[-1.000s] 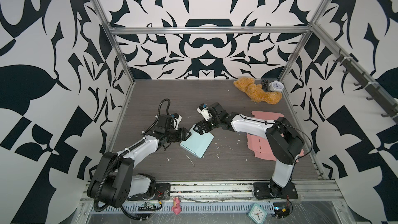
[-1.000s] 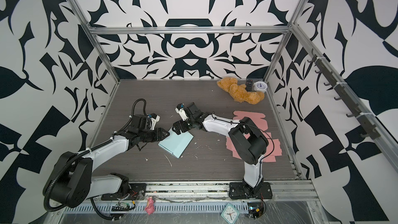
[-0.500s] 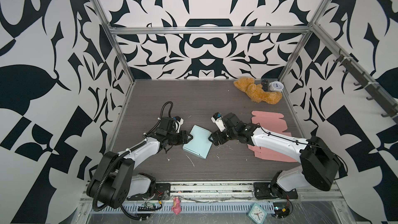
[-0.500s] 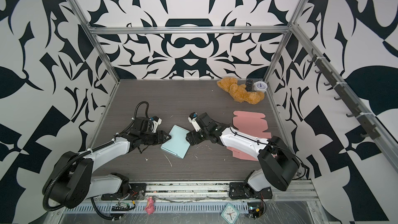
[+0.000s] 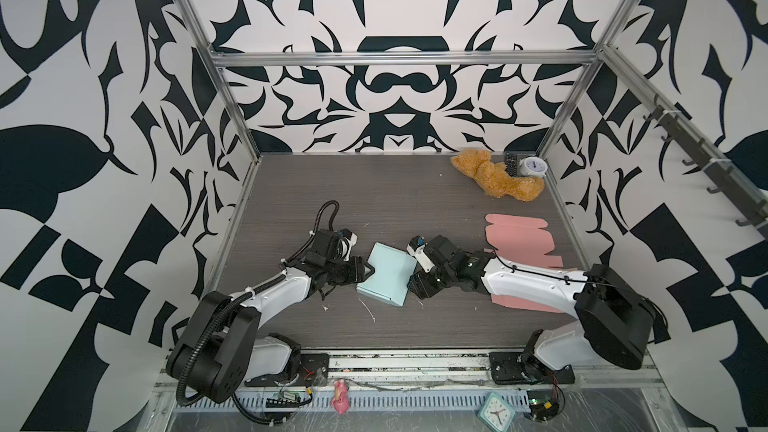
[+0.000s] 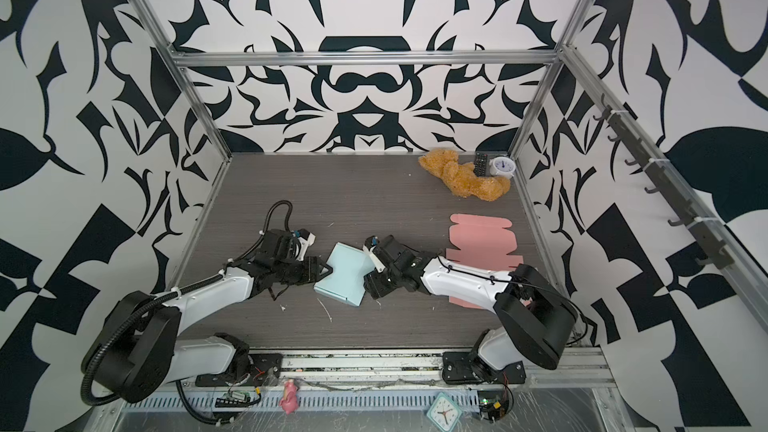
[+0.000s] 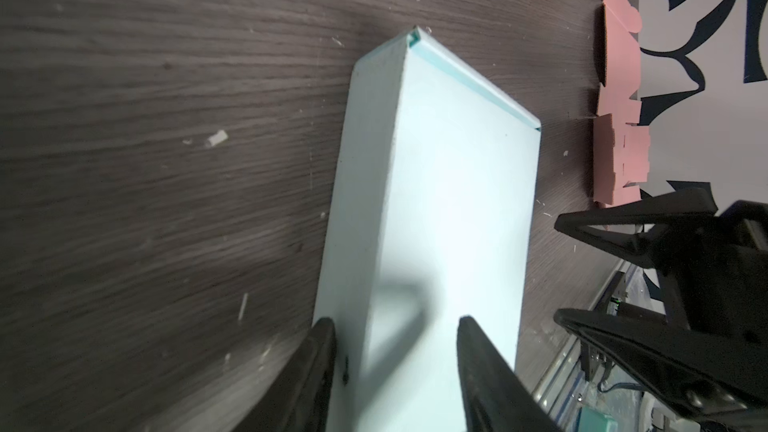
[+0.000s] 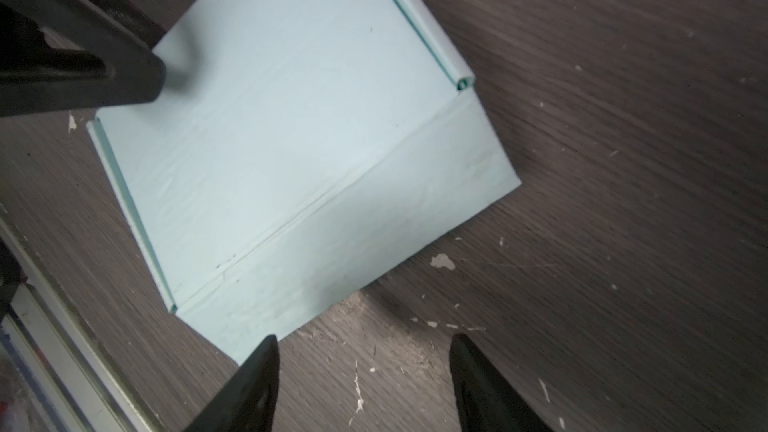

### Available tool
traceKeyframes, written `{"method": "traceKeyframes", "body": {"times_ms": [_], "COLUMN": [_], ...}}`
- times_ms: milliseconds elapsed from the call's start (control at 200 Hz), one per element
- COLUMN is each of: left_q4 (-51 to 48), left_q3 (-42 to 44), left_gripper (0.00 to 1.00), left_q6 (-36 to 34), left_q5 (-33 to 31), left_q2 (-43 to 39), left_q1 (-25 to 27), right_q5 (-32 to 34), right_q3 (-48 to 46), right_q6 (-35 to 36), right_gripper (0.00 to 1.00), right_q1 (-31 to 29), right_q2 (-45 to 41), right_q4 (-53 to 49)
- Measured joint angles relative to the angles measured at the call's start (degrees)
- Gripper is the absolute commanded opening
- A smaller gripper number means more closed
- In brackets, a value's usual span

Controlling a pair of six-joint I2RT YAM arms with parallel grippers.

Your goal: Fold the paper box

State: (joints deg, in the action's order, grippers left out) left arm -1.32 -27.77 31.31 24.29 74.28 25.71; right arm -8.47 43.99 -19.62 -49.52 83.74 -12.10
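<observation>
The light-blue paper box (image 5: 386, 280) lies folded shut on the dark wood-grain desk (image 5: 415, 201), near the front middle in both top views and between the two arms. A flat pink cardboard blank (image 5: 519, 238) lies well apart from it toward the right wall. The left tool (image 7: 395, 322) straddles the box's left end, one finger (image 7: 316, 367) beside the side wall and the other over the top face, though whether it pinches the box cannot be told. The right tool (image 8: 363, 338) hovers just beside the box's right edge, with bare desk between its spread jaws.
</observation>
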Motion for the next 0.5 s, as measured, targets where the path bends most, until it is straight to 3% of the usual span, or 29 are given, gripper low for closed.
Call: {"method": "traceKeyframes", "body": {"times_ms": [505], "left_q4": [0.17], "left_q3": [0.37], "left_gripper": [0.45], "left_q6": [1.09], "left_q5": [-1.38], "left_q2": [-0.02], "left_q1": [2.25], "right_q5": [1.18], "right_q3": [-0.02], "right_q6": [-1.31], "right_gripper": [0.44], "right_q1": [-2.25], "right_q2": [3.78], "right_q4": [1.97]}}
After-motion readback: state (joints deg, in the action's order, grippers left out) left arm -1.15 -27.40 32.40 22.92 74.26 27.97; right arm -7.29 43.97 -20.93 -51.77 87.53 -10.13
